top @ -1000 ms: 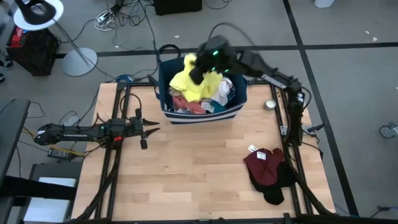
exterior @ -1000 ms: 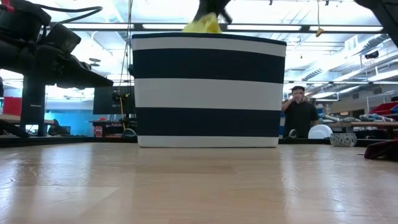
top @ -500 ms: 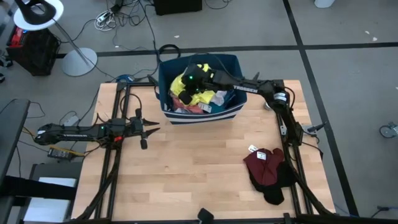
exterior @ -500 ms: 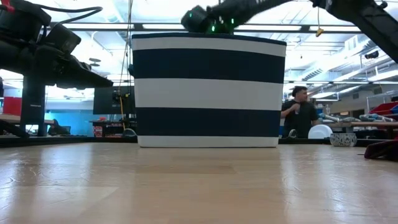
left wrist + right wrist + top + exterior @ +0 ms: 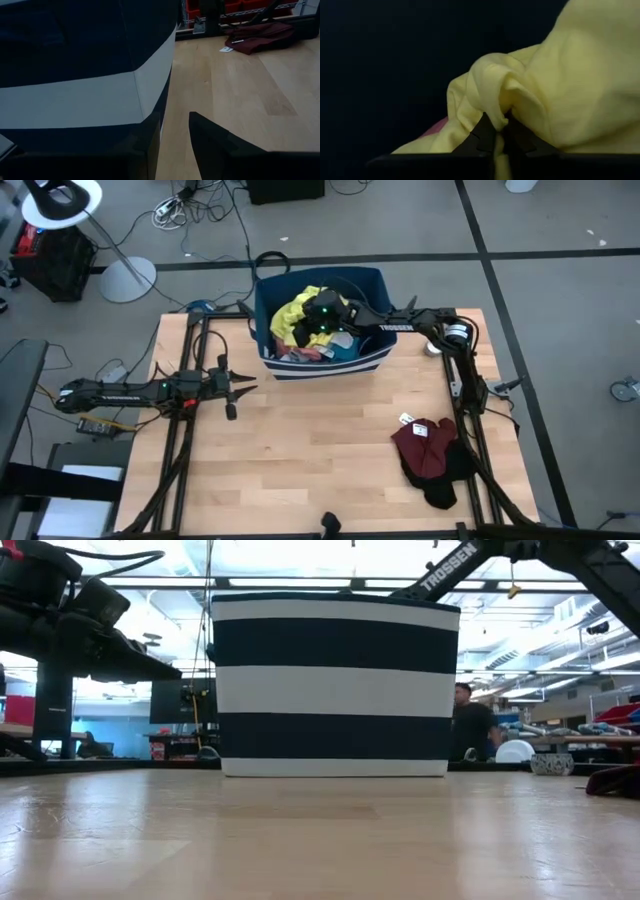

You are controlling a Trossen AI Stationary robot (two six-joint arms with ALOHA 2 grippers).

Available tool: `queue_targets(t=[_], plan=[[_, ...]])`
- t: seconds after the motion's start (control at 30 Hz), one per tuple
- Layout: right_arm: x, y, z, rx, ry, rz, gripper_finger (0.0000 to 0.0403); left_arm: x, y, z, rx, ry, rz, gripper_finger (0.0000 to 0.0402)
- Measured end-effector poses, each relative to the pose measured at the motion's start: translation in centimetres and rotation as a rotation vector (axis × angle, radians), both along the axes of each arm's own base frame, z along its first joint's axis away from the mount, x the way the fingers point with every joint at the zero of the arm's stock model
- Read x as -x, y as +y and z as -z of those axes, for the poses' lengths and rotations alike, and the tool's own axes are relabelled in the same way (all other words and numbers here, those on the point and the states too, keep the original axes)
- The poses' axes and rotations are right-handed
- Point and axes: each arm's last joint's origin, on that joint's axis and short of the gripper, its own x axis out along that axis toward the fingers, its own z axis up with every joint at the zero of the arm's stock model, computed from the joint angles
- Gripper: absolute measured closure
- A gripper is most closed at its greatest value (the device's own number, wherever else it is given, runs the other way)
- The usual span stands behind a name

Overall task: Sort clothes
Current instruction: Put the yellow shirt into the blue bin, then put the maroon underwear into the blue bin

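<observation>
Right gripper [image 5: 496, 142] down in the striped bin [image 5: 372, 358], clenched on a fold of the yellow shirt [image 5: 580, 90]; left gripper [image 5: 174, 131] released, waiting beside bin; maroon piece [image 5: 428, 448] on table [image 5: 300, 450]

Right arm reaches from the table's right edge across toward the far edge, wrist tipped down, and the right gripper [image 5: 496, 136] has its fingers pinched tight on a fold of the yellow shirt [image 5: 560, 90]. Left arm lies low and straight across the table's left edge, its left gripper [image 5: 175, 131] hovering, fingers parted with a narrow gap, nothing between them.
</observation>
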Motion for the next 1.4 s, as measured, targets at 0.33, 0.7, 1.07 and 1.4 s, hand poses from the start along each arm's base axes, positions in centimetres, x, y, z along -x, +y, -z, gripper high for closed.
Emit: queue_targets(t=[0.33,0.7,1.07,1.4], plan=[[0.7,0.4,-2.4,-0.033,-0.071,-0.013,0.0351,0.0,0.0,0.0,0.000,0.000,0.000,0.0291],[5.4,2.2,-12.0,0.091,-0.106,-0.009,0.0286,0.0,0.0,0.0,0.000,0.004,0.000,0.0291],[12.8,5.8,-18.0,0.077,0.064,0.013,0.0257,0.0,0.0,0.0,0.000,0.004,0.000,0.0291],[18.4,12.5,-20.6,0.179,0.126,0.069,0.0261,0.0,0.0,0.0,0.001,0.004,0.000,0.0291]])
